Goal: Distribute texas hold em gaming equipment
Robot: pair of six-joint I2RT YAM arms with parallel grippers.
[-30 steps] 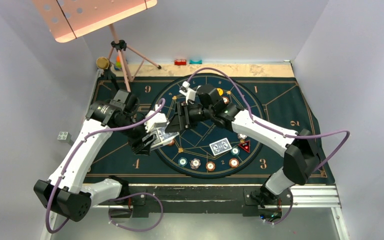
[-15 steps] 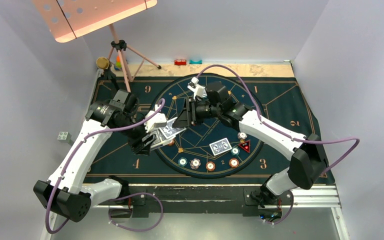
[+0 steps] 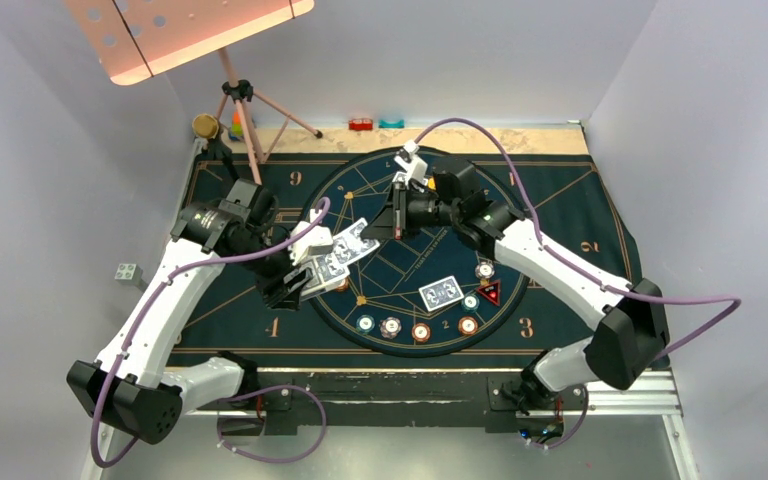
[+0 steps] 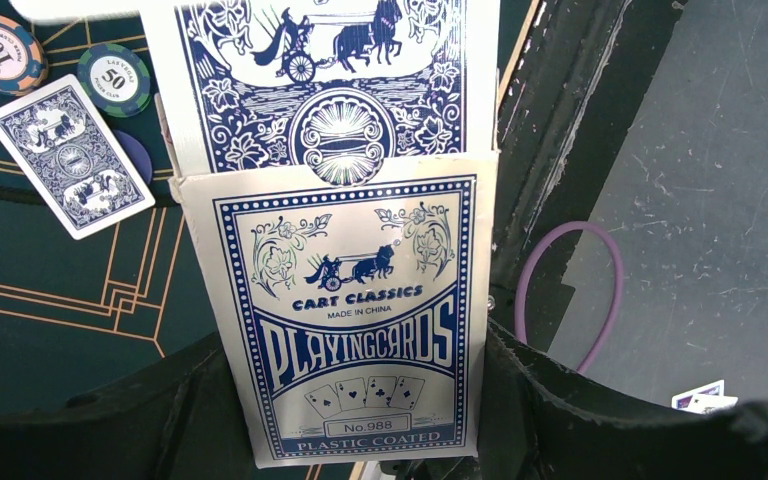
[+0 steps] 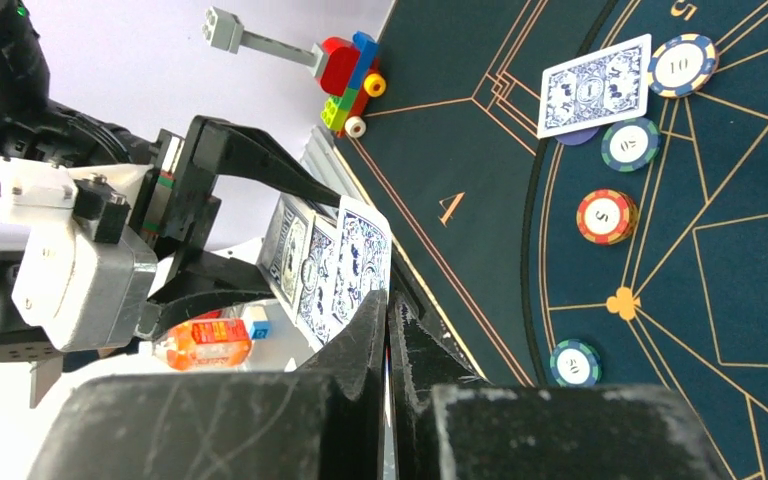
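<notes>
Pulling card [image 5: 365, 255] straight and level out of box [image 4: 350, 330], lest fanned neighbours follow, with right gripper [image 5: 388, 320] pinched shut on its end and left gripper [image 4: 355, 420] clamped round box over left of mat [image 3: 560, 200], then carrying across bare far-right mat, clear of chips [image 3: 421, 331] and dealt card [image 3: 440, 292] near.

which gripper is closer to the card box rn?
Left. Left gripper is clamped on the playing card box; right gripper is just off its open end, pinching a card sticking out.
</notes>
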